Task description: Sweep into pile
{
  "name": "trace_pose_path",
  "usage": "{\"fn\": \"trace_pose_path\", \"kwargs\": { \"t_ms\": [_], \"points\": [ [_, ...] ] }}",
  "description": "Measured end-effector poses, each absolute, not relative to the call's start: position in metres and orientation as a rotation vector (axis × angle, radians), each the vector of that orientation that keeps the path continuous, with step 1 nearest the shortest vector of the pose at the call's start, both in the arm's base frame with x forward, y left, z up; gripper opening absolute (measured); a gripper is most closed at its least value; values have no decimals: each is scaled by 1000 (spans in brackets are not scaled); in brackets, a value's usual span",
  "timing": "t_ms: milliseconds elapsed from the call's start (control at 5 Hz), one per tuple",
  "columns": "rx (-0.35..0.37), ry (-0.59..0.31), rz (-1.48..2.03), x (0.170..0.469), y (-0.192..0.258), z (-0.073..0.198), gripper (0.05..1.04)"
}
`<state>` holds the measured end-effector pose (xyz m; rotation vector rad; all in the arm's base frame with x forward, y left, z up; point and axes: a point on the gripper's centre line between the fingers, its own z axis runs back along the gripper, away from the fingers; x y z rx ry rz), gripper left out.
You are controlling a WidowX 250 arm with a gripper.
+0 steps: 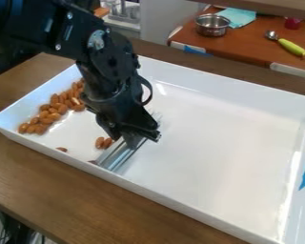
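One metal scraper (120, 155), clenched in the gripper (142, 135), slants onto the floor of one white tray (206, 138). At least two almonds (100, 142) lie just beside it, another (63, 149) by the near wall. Over a dozen, too crowded to count, bunch toward the short end. Beyond stands one steel pot (211, 25).

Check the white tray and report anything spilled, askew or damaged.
Nothing looks spilled over the tray or damaged. Slightly untidy: a few stray almonds beside the metal tool, and one near the wall, apart from the main almond cluster.
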<state>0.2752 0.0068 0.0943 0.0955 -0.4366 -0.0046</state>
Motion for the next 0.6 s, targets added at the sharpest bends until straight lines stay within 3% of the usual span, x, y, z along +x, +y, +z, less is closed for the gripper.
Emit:
{"fn": "trace_pose_path", "kwargs": {
  "t_ms": [600],
  "points": [
    [202, -373, -13, 276, 55, 94, 319]
  ]
}}
